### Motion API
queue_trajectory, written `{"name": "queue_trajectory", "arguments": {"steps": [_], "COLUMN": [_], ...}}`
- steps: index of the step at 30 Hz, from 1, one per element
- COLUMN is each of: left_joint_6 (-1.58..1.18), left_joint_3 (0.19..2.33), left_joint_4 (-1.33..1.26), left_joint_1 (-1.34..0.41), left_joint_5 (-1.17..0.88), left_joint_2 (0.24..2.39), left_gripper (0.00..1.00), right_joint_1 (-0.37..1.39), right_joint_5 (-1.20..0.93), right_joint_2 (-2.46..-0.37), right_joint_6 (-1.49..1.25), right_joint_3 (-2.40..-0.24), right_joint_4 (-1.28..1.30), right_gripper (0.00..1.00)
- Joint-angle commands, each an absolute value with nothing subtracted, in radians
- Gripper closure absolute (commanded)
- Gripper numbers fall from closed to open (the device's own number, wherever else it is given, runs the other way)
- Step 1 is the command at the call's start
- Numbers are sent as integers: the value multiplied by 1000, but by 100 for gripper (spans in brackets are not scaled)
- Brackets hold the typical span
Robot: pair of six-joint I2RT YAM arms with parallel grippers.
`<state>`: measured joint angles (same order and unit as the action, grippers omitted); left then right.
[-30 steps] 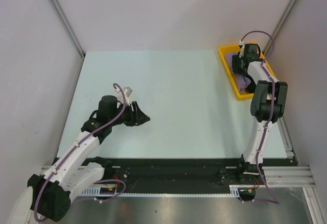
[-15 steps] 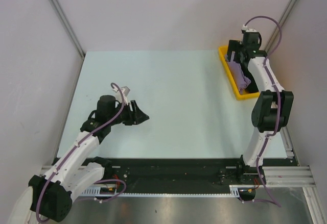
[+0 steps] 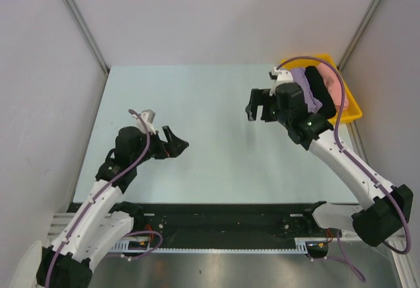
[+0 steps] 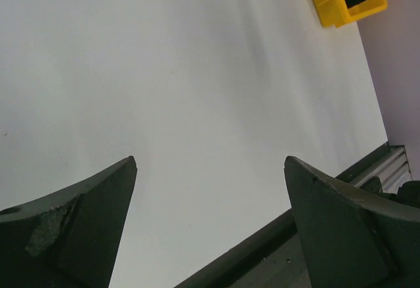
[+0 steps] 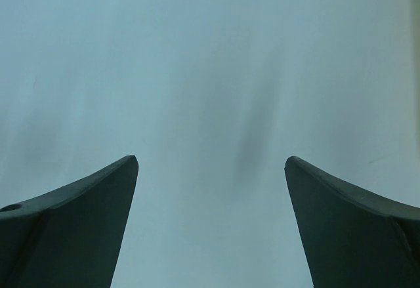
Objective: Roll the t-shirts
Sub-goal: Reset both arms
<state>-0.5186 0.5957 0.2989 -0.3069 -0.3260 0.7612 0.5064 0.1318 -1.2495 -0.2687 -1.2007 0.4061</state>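
Left gripper (image 3: 174, 145) and right gripper (image 3: 260, 106) are held wide, empty. T-shirts (image 3: 320, 88) are heaped in yellow bin (image 3: 353, 106) (lavender, black, pink together), so several could be snagged at once.

The table (image 3: 216, 170) has a pale blue-green top, flat and smooth. Plain light grey walls stand on three sides: the left wall (image 3: 39, 104), the back wall (image 3: 216, 12) and the right wall (image 3: 394, 84). A thin metal post (image 3: 79, 22) runs up each back corner. A black strip (image 3: 223, 214) lines the near edge, with shiny metal (image 3: 230, 271) below it. The light is soft.
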Motion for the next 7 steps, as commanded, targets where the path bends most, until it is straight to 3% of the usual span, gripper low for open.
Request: {"name": "queue_trajectory", "arguments": {"steps": [1,7], "left_joint_6": [-560,-571], "left_joint_3": [569,661], "left_joint_4": [267,302], "left_joint_1": [-301,-301], "left_joint_5": [-241,-195], "left_joint_2": [687,736], "left_gripper": [0,0], "right_joint_1": [529,512], "right_joint_5": [109,61], "right_joint_2": [-1187,-1126], "right_joint_6": [-327,-304], "right_joint_3": [-1089,-1011], "right_joint_4": [388,350], "right_gripper": [0,0]}}
